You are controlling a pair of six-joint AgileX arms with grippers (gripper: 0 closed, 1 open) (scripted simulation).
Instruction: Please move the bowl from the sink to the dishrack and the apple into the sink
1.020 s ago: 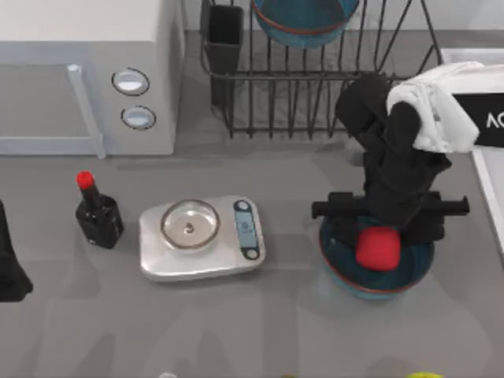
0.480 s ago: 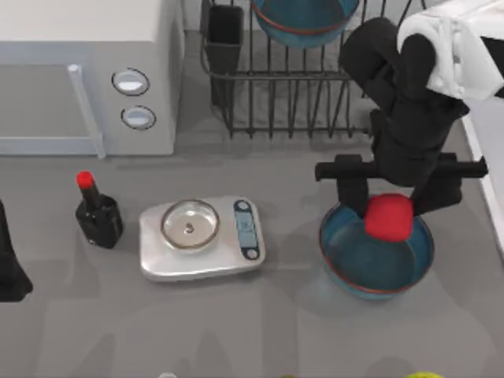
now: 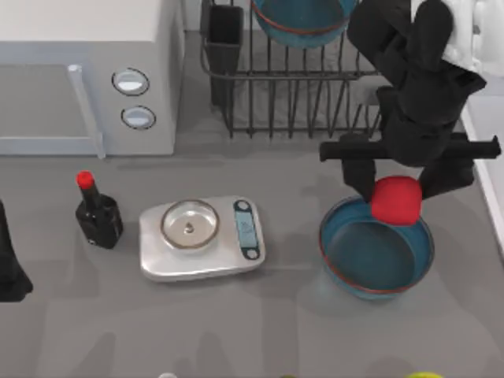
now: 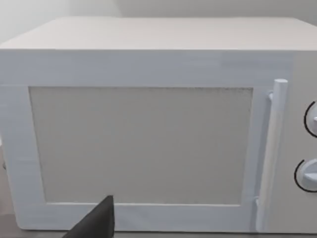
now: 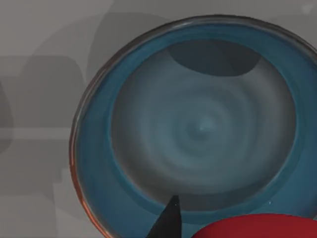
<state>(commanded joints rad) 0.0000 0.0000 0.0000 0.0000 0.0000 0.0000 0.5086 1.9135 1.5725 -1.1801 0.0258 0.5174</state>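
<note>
- Table: matt grey, smooth surface.
- Bowl: glossy teal glaze, smooth, with thin red-brown rim.
- Apple: plain red, matt, smooth.
- Dishrack: thin black wire bars.
- Scale: brushed silver metal body, shiny round pan.
- Microwave: smooth white casing, matt.
- Right gripper: matt black.
</note>
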